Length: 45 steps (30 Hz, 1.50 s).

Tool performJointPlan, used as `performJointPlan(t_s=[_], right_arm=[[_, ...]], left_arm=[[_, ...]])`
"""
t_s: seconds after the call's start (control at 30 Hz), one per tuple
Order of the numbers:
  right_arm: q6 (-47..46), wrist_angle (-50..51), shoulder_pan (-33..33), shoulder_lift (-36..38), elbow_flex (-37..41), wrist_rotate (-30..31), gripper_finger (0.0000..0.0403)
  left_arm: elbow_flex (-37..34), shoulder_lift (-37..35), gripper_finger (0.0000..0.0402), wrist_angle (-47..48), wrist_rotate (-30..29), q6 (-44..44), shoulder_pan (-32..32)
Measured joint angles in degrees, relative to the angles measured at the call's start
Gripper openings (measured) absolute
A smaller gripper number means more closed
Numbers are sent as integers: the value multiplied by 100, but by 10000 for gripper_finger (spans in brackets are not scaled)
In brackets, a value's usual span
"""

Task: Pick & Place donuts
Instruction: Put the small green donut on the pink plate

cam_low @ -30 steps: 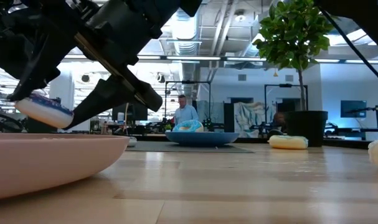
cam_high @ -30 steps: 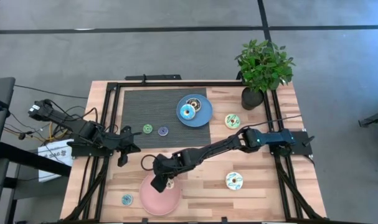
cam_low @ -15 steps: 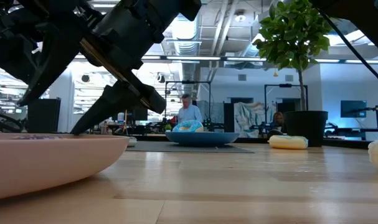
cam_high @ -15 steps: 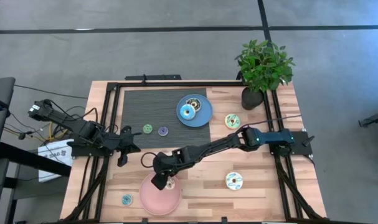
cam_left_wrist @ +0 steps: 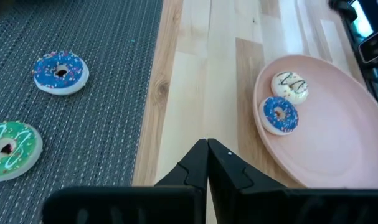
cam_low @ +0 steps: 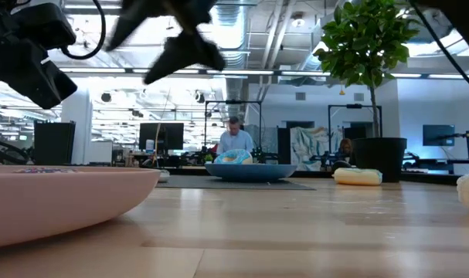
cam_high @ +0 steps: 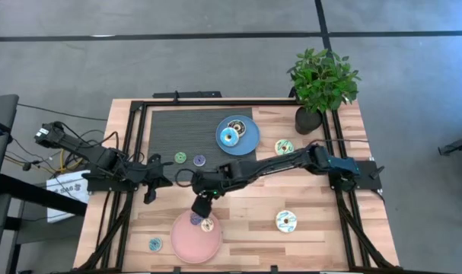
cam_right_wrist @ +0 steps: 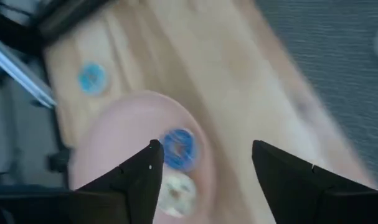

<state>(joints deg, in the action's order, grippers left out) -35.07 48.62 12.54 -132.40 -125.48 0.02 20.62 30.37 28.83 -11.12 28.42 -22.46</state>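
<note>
My right gripper (cam_high: 201, 207) hangs open above the far rim of the pink plate (cam_high: 186, 245), touching nothing. In the plate lie a small blue donut (cam_right_wrist: 178, 147) and a small tan one (cam_right_wrist: 176, 190). My left gripper (cam_high: 148, 187) waits shut at the table's left side. Green (cam_high: 180, 157) and purple (cam_high: 199, 160) donuts lie on the dark mat. A cyan donut (cam_high: 229, 137) sits in the blue plate (cam_high: 250, 141). Two cream donuts (cam_high: 284, 147) (cam_high: 286, 221) and a small cyan one (cam_high: 154, 243) lie on the wood.
A potted plant (cam_high: 320, 84) stands at the far right corner. A black frame (cam_high: 139, 114) runs round the table's edge. Bare wood lies between the pink plate and the cream donut at the near right.
My right gripper has let go of the small blue donut, which now lies in the pink plate beside the tan one. The gripper has then risen and drawn back toward the table's far edge, rolling a little.
</note>
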Motion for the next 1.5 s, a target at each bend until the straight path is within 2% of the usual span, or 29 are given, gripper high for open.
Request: performJointPlan(t_s=[0.13,0.23,0.37,0.57,0.8,1.03,1.27,1.43,1.5], right_arm=[[322,743,61,221,298,184,174],[360,626,60,511,982,165,120],[219,-34,54,1193,2316,166,62],[-178,-1253,-7,2797,4779,329,7],[-864,-1234,-94,4700,6838,1362,18],[-841,-831,-307,6039,7818,1824,33],[-496,-703,-558,6509,8287,1819,31],[-493,-712,-749,6443,8443,1814,27],[-497,-740,-808,6379,8499,1814,27]], left_arm=[[0,0,0,-90,-8,-15,-2],[0,0,0,-236,-13,-16,0],[0,0,0,-375,-82,-17,-2],[0,0,0,-435,-776,40,1],[0,0,0,-641,-1478,22,1],[0,5,0,-856,-2047,124,1],[0,11,17,-1157,-2278,721,23],[0,15,70,-1190,-2328,1610,193],[0,15,96,-1188,-2594,1952,269]])
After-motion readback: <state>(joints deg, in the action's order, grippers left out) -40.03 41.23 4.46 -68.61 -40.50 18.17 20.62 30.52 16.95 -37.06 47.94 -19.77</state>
